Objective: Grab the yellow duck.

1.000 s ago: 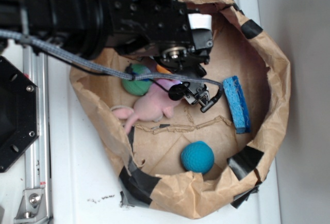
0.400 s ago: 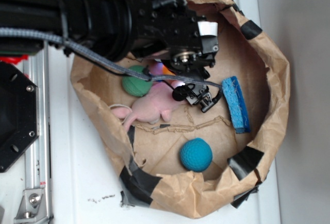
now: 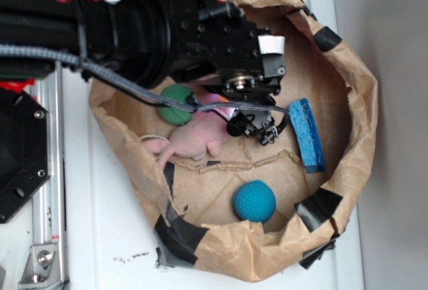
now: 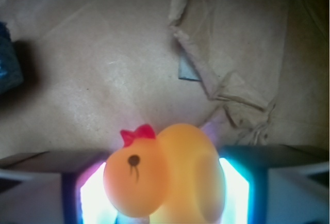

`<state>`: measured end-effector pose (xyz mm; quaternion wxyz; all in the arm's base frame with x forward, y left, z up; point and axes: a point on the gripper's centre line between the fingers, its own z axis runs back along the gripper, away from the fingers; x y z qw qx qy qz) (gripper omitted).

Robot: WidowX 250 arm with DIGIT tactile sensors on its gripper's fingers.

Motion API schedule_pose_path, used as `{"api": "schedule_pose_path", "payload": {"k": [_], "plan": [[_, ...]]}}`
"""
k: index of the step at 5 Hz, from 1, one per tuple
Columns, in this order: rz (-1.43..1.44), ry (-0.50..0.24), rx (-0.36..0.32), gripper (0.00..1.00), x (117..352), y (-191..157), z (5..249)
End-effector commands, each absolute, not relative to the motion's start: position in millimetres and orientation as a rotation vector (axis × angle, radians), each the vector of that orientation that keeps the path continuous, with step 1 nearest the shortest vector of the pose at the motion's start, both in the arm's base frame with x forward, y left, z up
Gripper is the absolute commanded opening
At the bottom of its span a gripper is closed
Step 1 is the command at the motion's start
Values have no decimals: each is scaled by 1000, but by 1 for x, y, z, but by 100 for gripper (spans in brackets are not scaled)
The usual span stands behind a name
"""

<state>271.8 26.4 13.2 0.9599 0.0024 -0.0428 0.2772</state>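
- Brown paper bag on a white tabletop, rim rolled down, patched with black tape.
- Green ball and pink plush bunny lie at the bag's left, partly under the black arm.
- Yellow duck, red beak and dark eye toward the camera, sits between the hand's two lit pads, which pinch its sides.
- Teal ball rests near the lower rim.
- Blue sponge lies at the right.

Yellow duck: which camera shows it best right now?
The wrist view. The yellow duck fills the lower centre there, between the gripper fingers, beak and eye clear. In the exterior view the arm hides most of the duck.
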Motion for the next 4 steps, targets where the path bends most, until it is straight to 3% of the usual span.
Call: {"api": "schedule_pose_path", "payload": {"k": [1,2,3,4], "plan": [[540,-121,-3,0,270,29,27],[491,-178,-31,0,282,31,48],[297,-344,-22,0,287,9,99],[142,-368,-17,0,283,-5,148]]}}
